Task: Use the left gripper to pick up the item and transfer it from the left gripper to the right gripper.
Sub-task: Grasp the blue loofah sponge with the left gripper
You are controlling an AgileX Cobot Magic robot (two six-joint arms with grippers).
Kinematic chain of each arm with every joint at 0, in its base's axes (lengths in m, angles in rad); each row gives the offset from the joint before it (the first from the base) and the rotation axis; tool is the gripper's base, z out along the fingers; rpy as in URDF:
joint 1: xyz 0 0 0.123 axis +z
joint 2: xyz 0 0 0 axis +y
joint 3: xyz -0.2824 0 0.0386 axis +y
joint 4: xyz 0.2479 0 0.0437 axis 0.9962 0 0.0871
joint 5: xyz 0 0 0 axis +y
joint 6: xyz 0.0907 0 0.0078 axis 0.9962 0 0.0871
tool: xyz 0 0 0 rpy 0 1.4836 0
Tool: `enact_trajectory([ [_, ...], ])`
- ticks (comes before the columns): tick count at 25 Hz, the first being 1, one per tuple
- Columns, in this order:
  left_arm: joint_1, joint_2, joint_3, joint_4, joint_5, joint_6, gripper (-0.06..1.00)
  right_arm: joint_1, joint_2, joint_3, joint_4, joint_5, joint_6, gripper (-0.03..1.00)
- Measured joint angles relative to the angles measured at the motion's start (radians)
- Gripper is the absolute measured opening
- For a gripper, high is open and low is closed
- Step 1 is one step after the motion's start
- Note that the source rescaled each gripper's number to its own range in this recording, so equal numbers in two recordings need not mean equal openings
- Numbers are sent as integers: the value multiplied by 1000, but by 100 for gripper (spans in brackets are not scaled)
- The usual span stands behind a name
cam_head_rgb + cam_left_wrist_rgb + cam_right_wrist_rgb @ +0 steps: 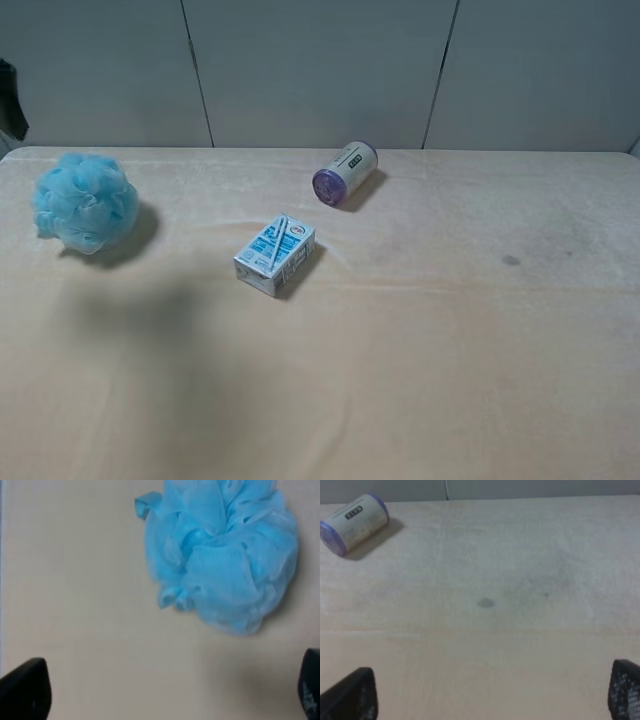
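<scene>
Far left of tabletop: the pouf rested near the back edge, light blue and fluffy, well apart from the other items.
Left pincer: spread wide open, its two black tips showing only at the edges of the left wrist view; the pouf lay beyond them, not between them, and untouched.
Right pincer: also open and empty, its tips far apart over the bare right half of the tabletop.
Carton: blue and white, lay flat near the middle, with a pale straw slanting across its top face.
Can: lay on its side behind the carton, purple lid turned toward the front left; in the right wrist view it sat well beyond the pincer.
Spot: a small dark mark showed on the tabletop ahead of the right pincer.
</scene>
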Motion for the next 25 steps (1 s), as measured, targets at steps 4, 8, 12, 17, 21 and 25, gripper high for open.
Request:
enact_trajectory([
  [4,0,109,0,0,-72,6,98,0,0,0,0,0,0,100],
  [8,0,193,0,0,-153,8,97,0,0,0,0,0,0,100],
  [12,0,282,0,0,-243,8,97,0,0,0,0,0,0,100],
  [17,0,403,0,-19,-342,8,97,0,0,0,0,0,0,100],
  [21,-5,479,-2,-24,-400,9,97,0,0,0,0,1,0,100],
  [25,-5,532,-5,-26,-423,9,92,0,0,0,0,0,0,100],
])
